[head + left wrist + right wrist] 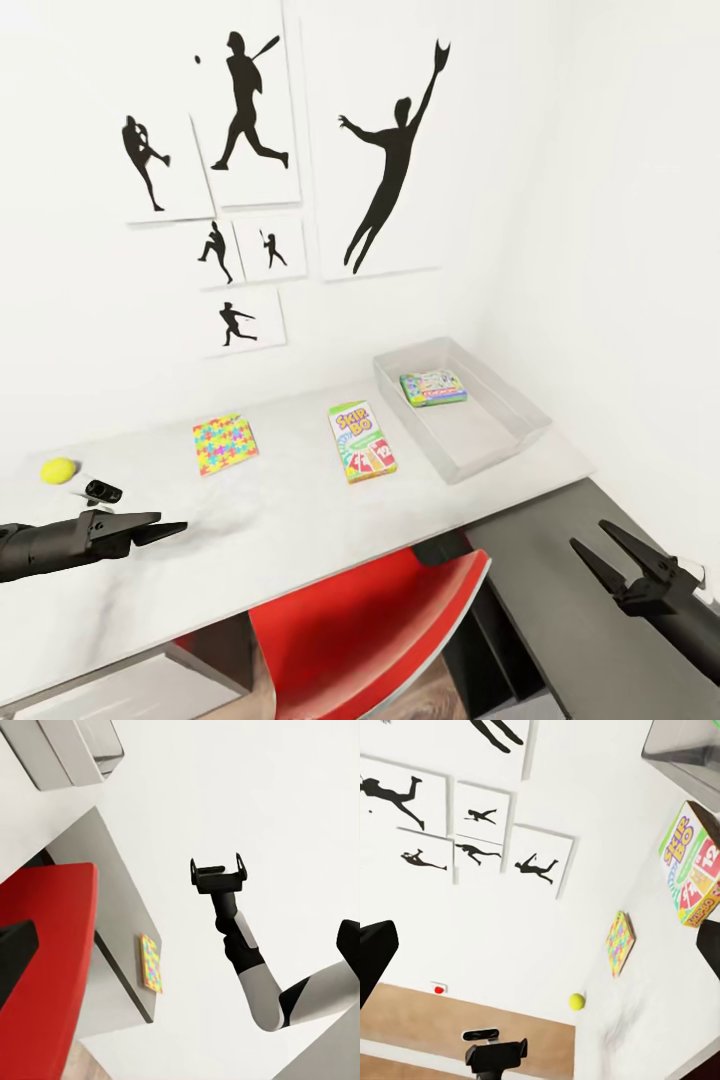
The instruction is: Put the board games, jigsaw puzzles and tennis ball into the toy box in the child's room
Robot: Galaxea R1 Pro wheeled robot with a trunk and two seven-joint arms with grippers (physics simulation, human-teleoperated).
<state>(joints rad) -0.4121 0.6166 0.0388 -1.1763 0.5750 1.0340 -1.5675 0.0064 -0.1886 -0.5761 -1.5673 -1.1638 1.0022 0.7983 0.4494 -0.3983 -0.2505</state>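
On the pale table [300,530] lie a jigsaw puzzle [224,443], a green-yellow-red SKIP-BO board game [361,441] and a yellow-green tennis ball [58,469] at the far left. The grey toy box [490,440] stands at the table's right end with one colourful board game [433,387] inside it. My left gripper [170,523] hovers open over the table's front left, just below the ball. My right gripper [590,535] is open off the table's front right corner. The right wrist view shows the ball [577,1000], the puzzle [619,942] and the SKIP-BO box [690,866].
A red chair [370,620] is tucked under the table's front edge between my arms. A dark grey surface [560,610] runs low beside the table at the right. Black baseball-player silhouettes [385,150] hang on the white wall behind.
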